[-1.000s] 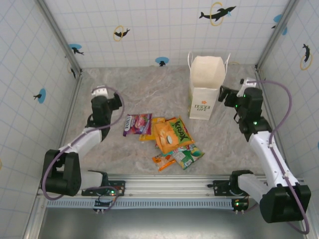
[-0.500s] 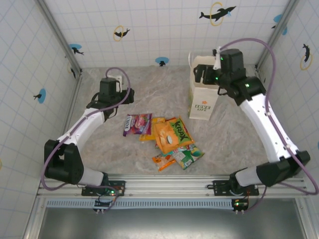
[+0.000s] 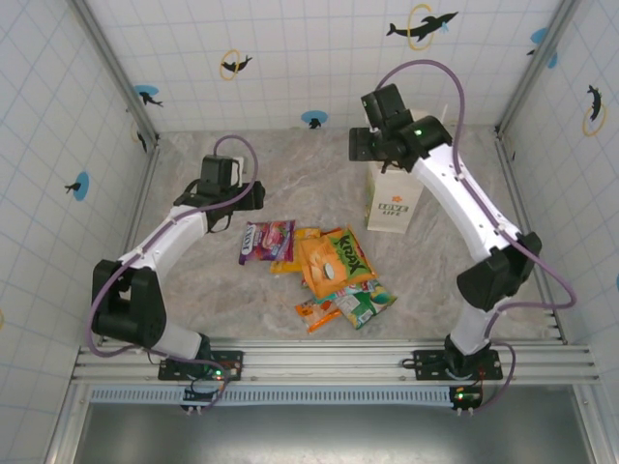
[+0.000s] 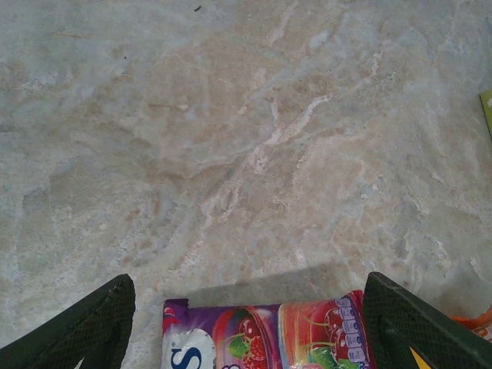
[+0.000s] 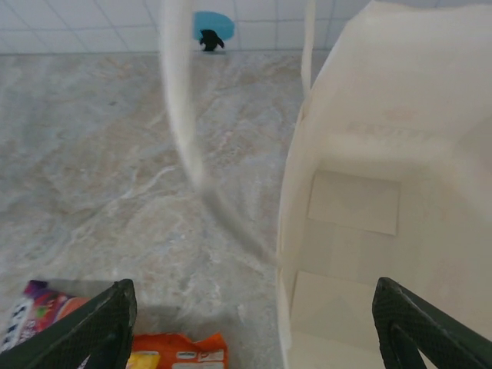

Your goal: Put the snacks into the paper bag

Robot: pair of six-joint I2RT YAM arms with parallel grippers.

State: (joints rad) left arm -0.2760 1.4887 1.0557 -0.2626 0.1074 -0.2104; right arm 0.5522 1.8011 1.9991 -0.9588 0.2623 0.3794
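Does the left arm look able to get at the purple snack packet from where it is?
Probably yes. Its open fingers straddle the purple packet from above, with bare table beyond it and nothing covering that end.

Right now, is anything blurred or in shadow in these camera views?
Right wrist view: the string handle is smeared near the lens, the paper bag sharper. Left wrist view: crisp, a soft shadow above the purple packet. Top external view: evenly lit.

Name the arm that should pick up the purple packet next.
Left. Its open claw hangs right over the purple packet; the right claw is up at the paper bag mouth.
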